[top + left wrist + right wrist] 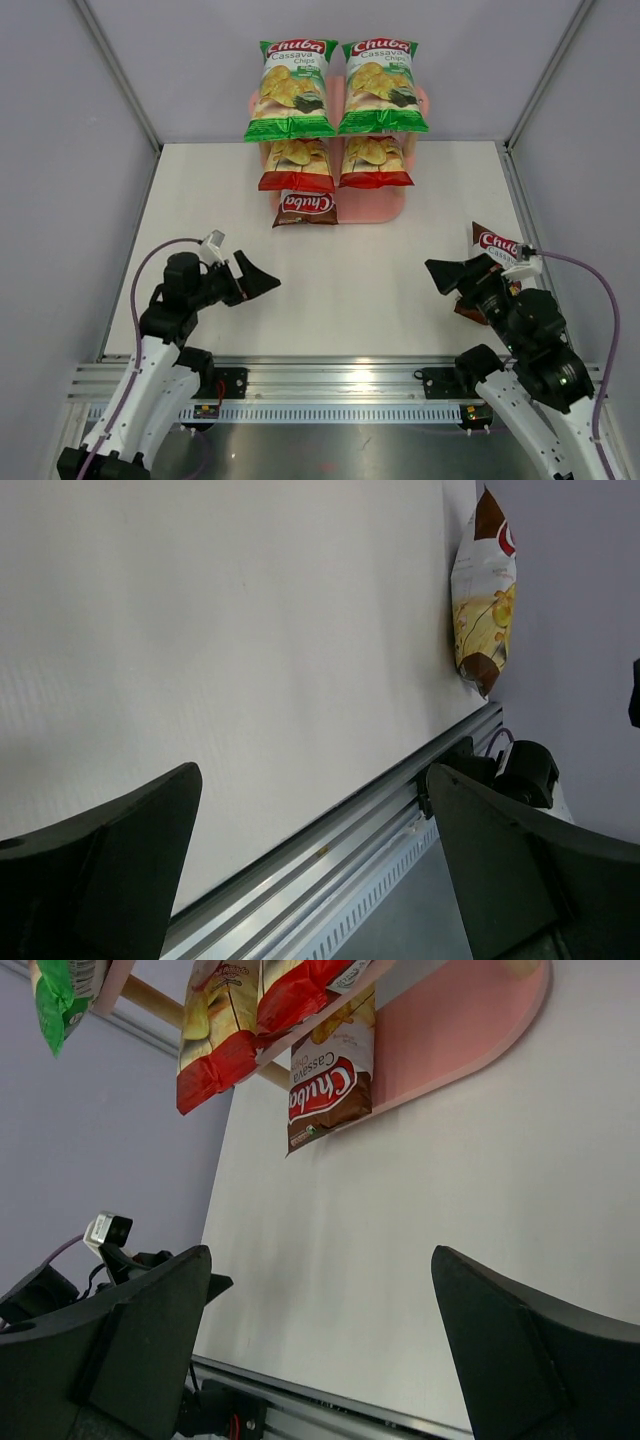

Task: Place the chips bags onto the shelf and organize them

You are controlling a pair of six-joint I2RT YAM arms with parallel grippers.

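Observation:
The pink shelf (380,205) stands at the back middle. Two green bags (291,90) (383,85) lie on its top board, two red bags (297,165) (375,162) on the middle board, and one dark brown bag (306,207) on the left of the bottom board. The other dark brown bag (492,243) lies on the table by the right wall, partly hidden by my right arm; it also shows in the left wrist view (483,595). My left gripper (250,280) (315,820) is open and empty over the near left table. My right gripper (450,275) (320,1300) is open and empty, left of that bag.
The right half of the bottom board (460,1030) is bare pink. A metal rail (330,380) runs along the table's near edge. Grey walls close in the left, right and back sides. The white tabletop (350,280) lies between the grippers.

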